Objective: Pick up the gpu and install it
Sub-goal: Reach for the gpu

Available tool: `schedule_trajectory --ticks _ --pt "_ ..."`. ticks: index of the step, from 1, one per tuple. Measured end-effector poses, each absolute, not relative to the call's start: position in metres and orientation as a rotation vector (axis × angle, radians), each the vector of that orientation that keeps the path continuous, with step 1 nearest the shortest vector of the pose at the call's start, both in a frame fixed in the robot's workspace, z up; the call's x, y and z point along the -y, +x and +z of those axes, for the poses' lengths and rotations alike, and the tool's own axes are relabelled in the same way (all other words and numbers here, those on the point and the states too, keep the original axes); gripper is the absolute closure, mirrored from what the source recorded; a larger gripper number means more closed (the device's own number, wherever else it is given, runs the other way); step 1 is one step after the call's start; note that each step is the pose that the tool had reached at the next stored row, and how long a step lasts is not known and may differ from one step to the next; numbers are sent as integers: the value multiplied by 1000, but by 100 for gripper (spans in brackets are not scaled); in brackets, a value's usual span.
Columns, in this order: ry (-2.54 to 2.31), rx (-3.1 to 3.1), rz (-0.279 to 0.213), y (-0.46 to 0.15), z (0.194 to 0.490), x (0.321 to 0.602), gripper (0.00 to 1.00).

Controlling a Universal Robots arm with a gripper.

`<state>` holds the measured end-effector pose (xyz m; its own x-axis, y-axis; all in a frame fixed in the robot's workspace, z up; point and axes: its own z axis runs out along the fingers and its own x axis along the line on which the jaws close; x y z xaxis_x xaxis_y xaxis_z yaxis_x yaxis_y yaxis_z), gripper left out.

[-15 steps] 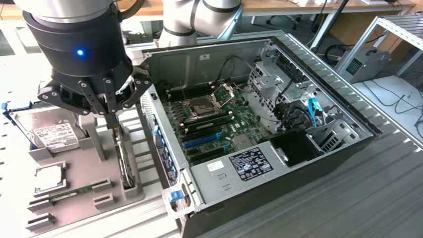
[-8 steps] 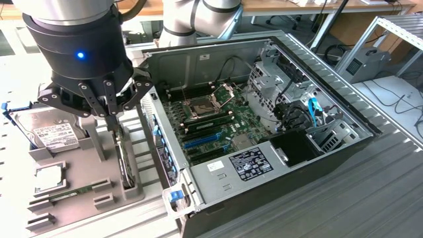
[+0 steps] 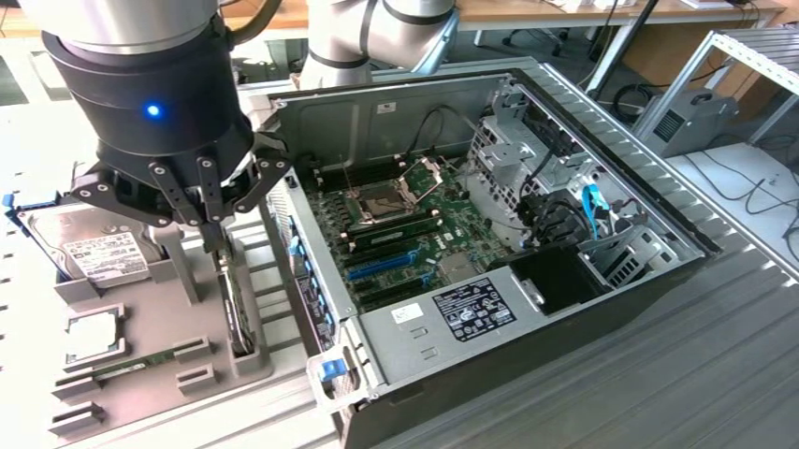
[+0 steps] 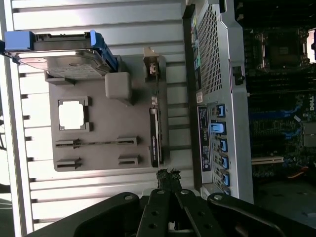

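The gpu [image 3: 238, 304] stands on its edge in a slot of the grey holder [image 3: 163, 323], beside the open computer case [image 3: 624, 187]. In the wrist view the gpu [image 4: 154, 136] appears edge-on as a thin dark card with its silver bracket [image 4: 152, 64] at the far end. My gripper [image 3: 213, 223] hangs just above the holder, over the end of the card away from the bracket. Its fingers [image 4: 168, 176] are pressed together and shut with nothing between them. The motherboard [image 3: 399, 224] lies exposed inside the case, with blue slots [image 3: 381, 265].
On the same holder sit a silver hard drive [image 3: 100, 251] in blue rails, a processor chip [image 3: 94, 332] and a memory stick [image 4: 96, 143]. The case wall [image 4: 217, 98] rises right beside the holder. Cables and a drive cage [image 3: 562, 220] crowd the case's far side.
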<state>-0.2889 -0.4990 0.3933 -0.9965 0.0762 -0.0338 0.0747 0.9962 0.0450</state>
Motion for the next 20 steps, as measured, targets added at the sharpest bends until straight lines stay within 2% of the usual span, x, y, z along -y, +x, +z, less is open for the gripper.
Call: schedule_trajectory --ticks 20 --pt "117 -3103 67 -288 390 498 89"
